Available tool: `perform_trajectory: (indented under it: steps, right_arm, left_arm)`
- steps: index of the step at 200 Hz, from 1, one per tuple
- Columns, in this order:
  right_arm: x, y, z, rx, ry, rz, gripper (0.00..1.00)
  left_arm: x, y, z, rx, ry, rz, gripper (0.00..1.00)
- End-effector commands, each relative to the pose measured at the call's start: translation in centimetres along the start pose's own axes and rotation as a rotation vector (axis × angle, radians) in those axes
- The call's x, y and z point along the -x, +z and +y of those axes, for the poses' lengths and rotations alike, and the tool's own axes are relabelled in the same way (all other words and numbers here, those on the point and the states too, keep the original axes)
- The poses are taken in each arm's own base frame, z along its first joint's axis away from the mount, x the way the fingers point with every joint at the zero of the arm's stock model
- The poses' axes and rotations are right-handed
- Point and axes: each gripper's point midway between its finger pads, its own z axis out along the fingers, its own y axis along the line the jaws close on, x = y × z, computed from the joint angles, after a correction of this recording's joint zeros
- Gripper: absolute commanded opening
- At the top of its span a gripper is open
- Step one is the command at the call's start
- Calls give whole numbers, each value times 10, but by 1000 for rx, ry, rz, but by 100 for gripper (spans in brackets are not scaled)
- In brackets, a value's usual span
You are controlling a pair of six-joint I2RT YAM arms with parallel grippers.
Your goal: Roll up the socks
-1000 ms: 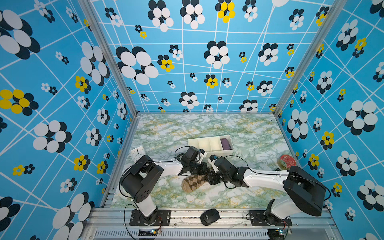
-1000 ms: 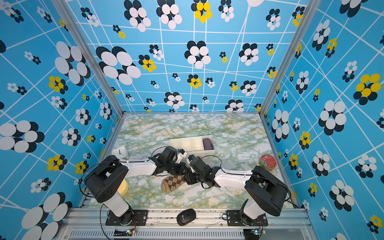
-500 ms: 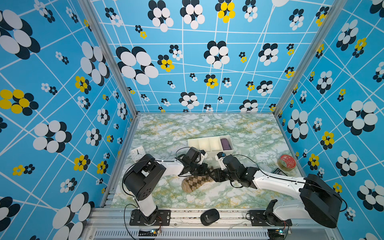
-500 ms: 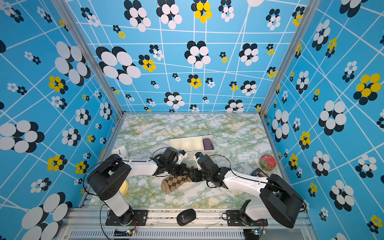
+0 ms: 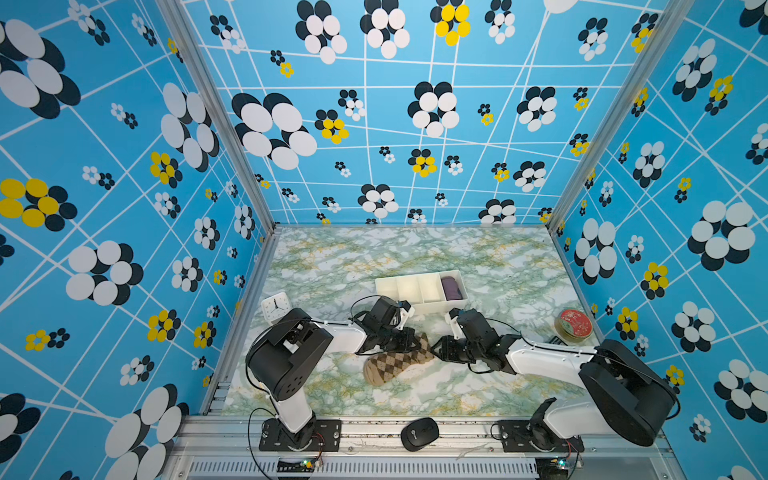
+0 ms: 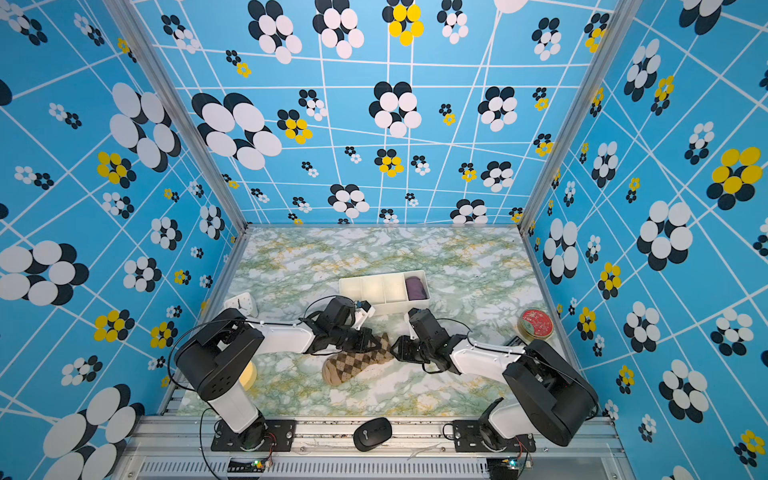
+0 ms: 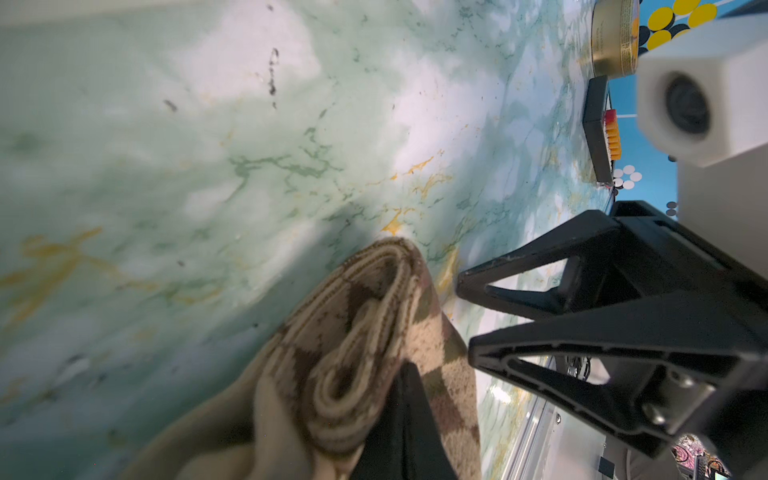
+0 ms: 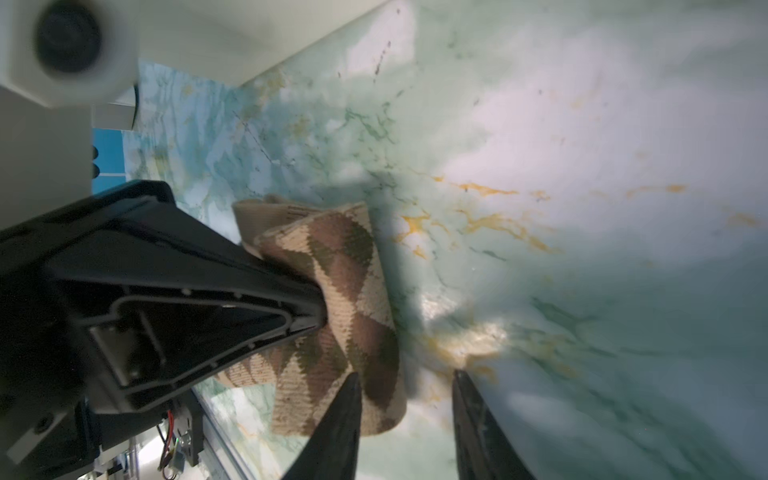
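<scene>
Top views, socks: here we go. The socks (image 5: 390, 368) lie on the marble table (image 5: 478, 266), on the near side of the white tray (image 5: 388, 286) and well apart from the purple bundle (image 5: 451, 286) inside it. They sit in the same spot in both top views (image 6: 349, 370).
Top views, long axis: a diagonal, with the flat rounded end toward the front-left and the bunched rolled end toward the far right, between the two wrists.
Top views, left gripper: the left gripper (image 5: 409, 343) sits right on that rolled end, but black hardware hides its fingers from up here.
Top views, right gripper: the right gripper (image 5: 436, 348) points in from the right, tips just beside the same end.
Left wrist, roll: lovely close look! The socks (image 7: 353, 353) show a loose roll of just a turn or two. One black finger (image 7: 409, 415) of the left gripper presses against it, closed down on the roll.
Left wrist, opposite number: the right gripper (image 7: 465, 316) faces the roll end-on, jaws apart and nothing between them.
Right wrist, own tips: the right gripper (image 8: 405, 374) is spread, one tip over the sock's edge, the other over bare table, nothing pinched.
Right wrist, partner: the left gripper (image 8: 320, 318) has its tips together, biting into the fabric (image 8: 345, 282).
Call: the roll lies straight ahead of the right gripper and in the left's hold, while the loose length runs off front-left. I reckon the next turn travels that way, left arm leading.
</scene>
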Motion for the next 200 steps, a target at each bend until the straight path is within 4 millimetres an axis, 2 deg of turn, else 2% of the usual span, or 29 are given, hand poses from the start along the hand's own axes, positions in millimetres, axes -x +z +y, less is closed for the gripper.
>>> perform_trajectory:
  steps: [1,133,162,200]
  right_arm:
    - [0,5,10,65,21,16,39]
    - [-16,27,-7,76,64,73,36]
    - [-16,26,-12,73,80,68,32]
    - [-14,25,-11,69,69,70,17]
  left_arm:
    - [-39,7,36,109,-87,102,5]
    - [-45,8,41,65,-132,95,5]
    - [-44,6,43,56,-143,87,5]
    - [-41,5,41,45,-143,81,5]
